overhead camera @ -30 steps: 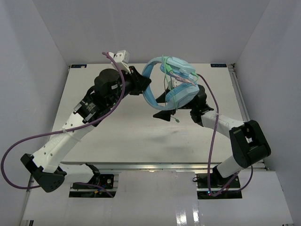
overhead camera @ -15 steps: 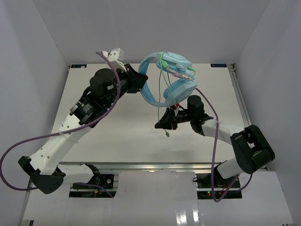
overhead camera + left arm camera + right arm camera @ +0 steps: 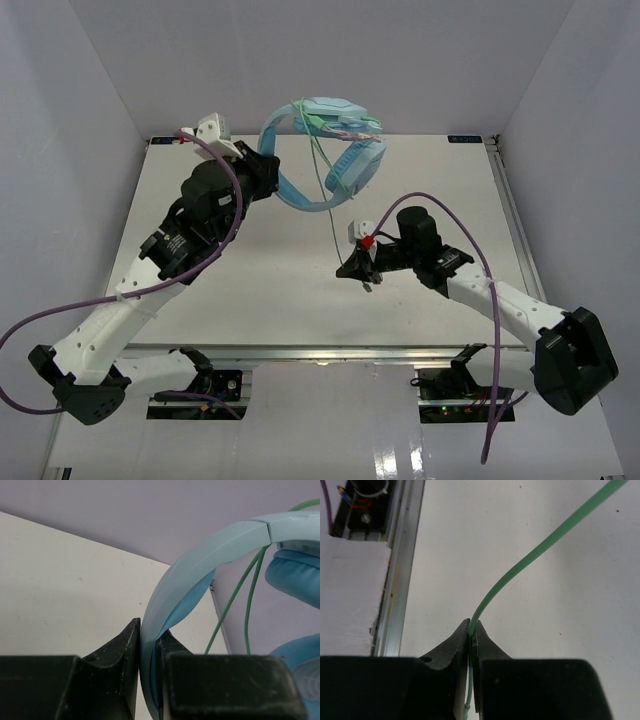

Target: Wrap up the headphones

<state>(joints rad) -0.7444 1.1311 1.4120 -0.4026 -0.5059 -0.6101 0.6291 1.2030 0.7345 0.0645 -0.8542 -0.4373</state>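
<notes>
Padded band of the light blue headphones (image 3: 357,165) clamped in the left gripper (image 3: 268,168), aloft over the far side of the white table (image 3: 250,285). Thin green cable (image 3: 328,205) pinched in the right gripper (image 3: 362,270), probably near its plug. Since a second ago: headphones swung leftward, right jaws snapped closed, wrist pulled nearer. Plain white walls (image 3: 90,90) around.

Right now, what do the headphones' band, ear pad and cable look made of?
Headband: likely hard plastic, pale blue, smooth satin sheen with a moulded seam. Ear pad: seemingly soft leatherette, rounded and puffy. Cable: probably rubbery green sheath, matte, bending freely.
</notes>
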